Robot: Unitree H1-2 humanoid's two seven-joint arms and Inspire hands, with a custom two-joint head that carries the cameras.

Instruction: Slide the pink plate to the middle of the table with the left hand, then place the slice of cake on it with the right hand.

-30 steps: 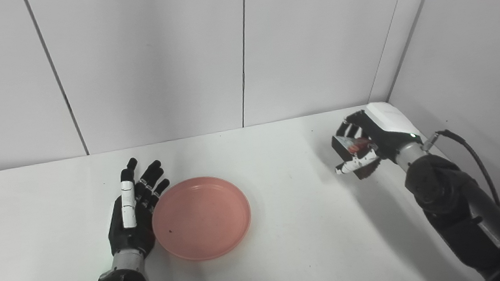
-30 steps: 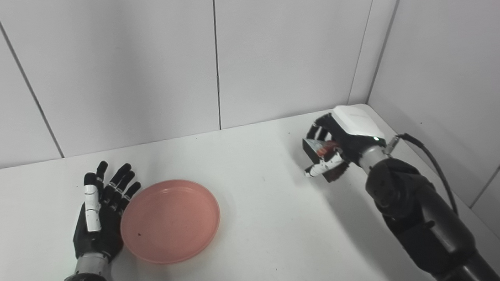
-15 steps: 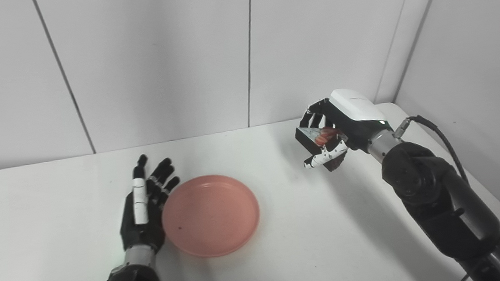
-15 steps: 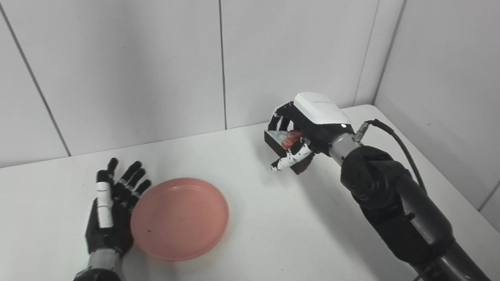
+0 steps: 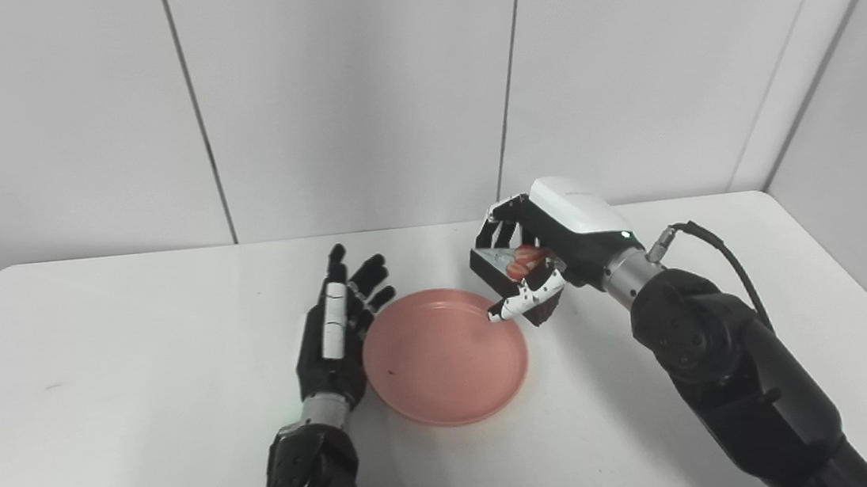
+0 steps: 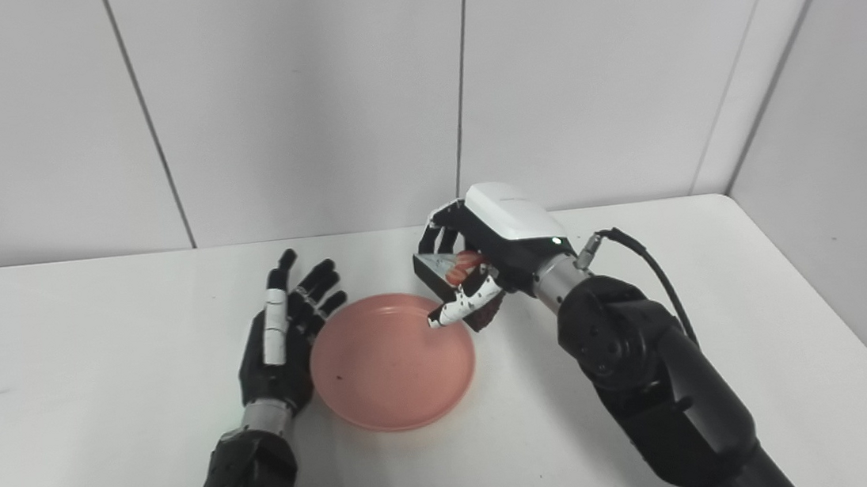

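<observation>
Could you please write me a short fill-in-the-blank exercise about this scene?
1. The pink plate lies on the ____ table.
2. The slice of cake is held by the ____ robot hand.
3. The left robot hand rests beside the plate with its fingers ____.
4. The cake is topped with something ____.

Missing words: white; right; apart; red

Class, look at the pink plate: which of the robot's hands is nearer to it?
Left. The left hand lies open against the pink plate at its left rim. The right hand holds the cake slice raised over its far right rim.
</observation>
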